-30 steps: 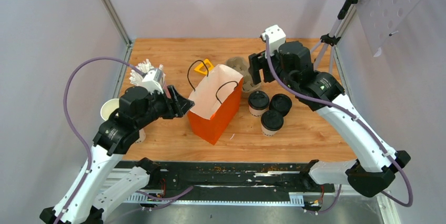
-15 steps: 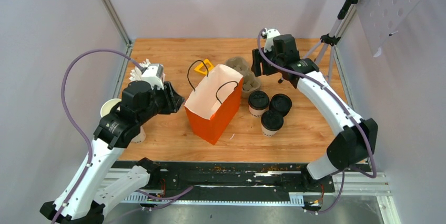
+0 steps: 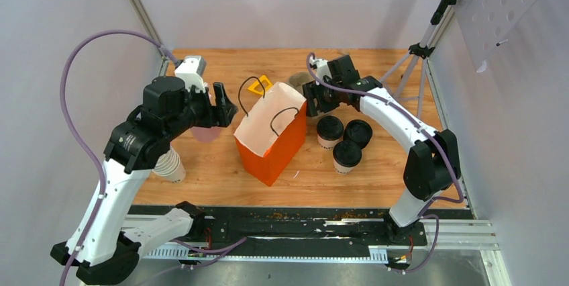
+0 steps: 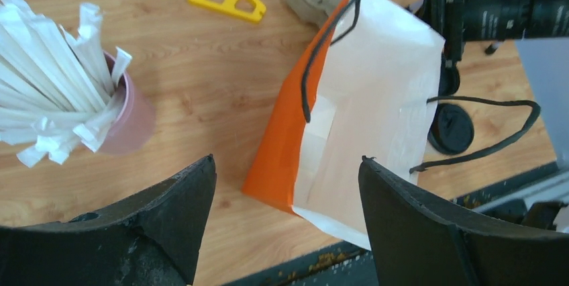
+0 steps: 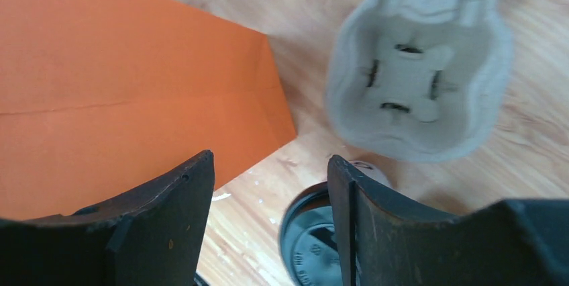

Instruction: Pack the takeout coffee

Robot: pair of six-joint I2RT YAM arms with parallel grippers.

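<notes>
The takeout coffee is three white cups with black lids [image 3: 347, 154] standing together right of the upright orange paper bag [image 3: 272, 139]. My right gripper [image 3: 315, 101] hangs open above the gap between the bag and the nearest cup, with nothing between its fingers. In the right wrist view that gripper [image 5: 270, 158] frames bare wood, with a black lid [image 5: 315, 239] under its right finger and the bag's orange side [image 5: 121, 91] to its left. My left gripper [image 3: 227, 106] hovers open just left of the bag. In the left wrist view it [image 4: 288, 160] looks down into the bag's white inside [image 4: 369, 91].
A grey pulp cup carrier [image 5: 423, 84] lies behind the cups, partly under my right arm. A yellow triangle [image 3: 258, 86] lies behind the bag. A pink cup of wrapped straws [image 4: 127, 111] and a stack of cream cups [image 3: 168, 164] stand at the left. A tripod [image 3: 419, 51] stands back right.
My right arm swung left from the back right and now sits over the carrier and cups. My left arm rose and drew back; its jaws spread wider.
</notes>
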